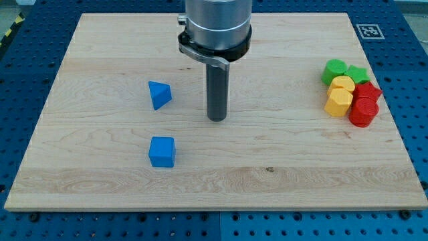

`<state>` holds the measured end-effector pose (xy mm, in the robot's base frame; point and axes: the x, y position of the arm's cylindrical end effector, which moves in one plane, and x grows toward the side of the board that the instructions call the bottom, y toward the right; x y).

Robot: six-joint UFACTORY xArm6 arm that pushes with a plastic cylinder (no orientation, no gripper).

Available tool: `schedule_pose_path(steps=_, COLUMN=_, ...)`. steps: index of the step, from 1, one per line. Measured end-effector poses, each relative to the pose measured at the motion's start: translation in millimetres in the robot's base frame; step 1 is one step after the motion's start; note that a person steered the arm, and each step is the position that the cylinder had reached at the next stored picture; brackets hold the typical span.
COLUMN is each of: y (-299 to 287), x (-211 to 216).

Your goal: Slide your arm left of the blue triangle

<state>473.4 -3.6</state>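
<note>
The blue triangle [159, 94] lies on the wooden board [100, 53], left of centre. My tip [217, 118] rests on the board to the right of the triangle and a little below it, about a block's width or more away, not touching it. A blue cube [162, 151] lies below the triangle, down and to the left of my tip. The rod hangs from the arm's grey flange [216, 27] at the view's top centre.
A tight cluster sits at the board's right edge: a green block [335, 70], a green star-like block [358, 73], two yellow blocks [340, 99], and two red blocks [364, 107]. A printed marker [368, 30] sits at the board's top right corner.
</note>
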Motion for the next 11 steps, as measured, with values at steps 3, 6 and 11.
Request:
schedule_pose_path(steps=3, y=-93.5, x=0.0)
schedule_pose_path(steps=6, y=-117.8, x=0.0)
schedule_pose_path(steps=11, y=-142.8, x=-12.4)
